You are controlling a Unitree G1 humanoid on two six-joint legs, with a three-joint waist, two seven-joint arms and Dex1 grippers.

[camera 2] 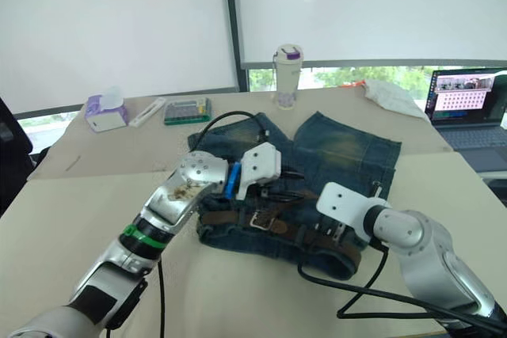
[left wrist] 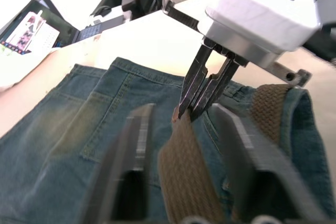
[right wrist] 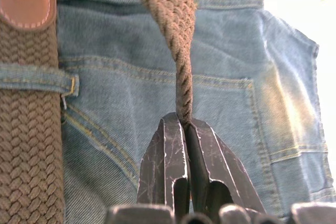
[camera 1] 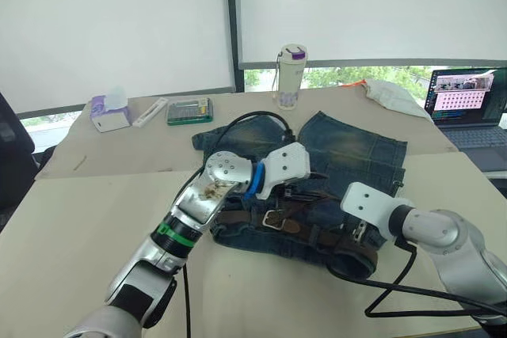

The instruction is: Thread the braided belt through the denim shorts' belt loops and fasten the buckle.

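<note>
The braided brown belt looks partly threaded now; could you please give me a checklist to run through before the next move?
1. Right gripper shut on the braided dark brown belt: ok; the strap is pinched between its black fingers.
2. Left gripper open, fingers astride the strap: ok.
3. Belt through the blue denim belt loop: ok at this loop; other loops cannot tell.
4. Silver rectangular metal buckle fastened: cannot tell.
5. Faded blue denim shorts flat on the beige table: ok.

No legible text or labels.
</note>
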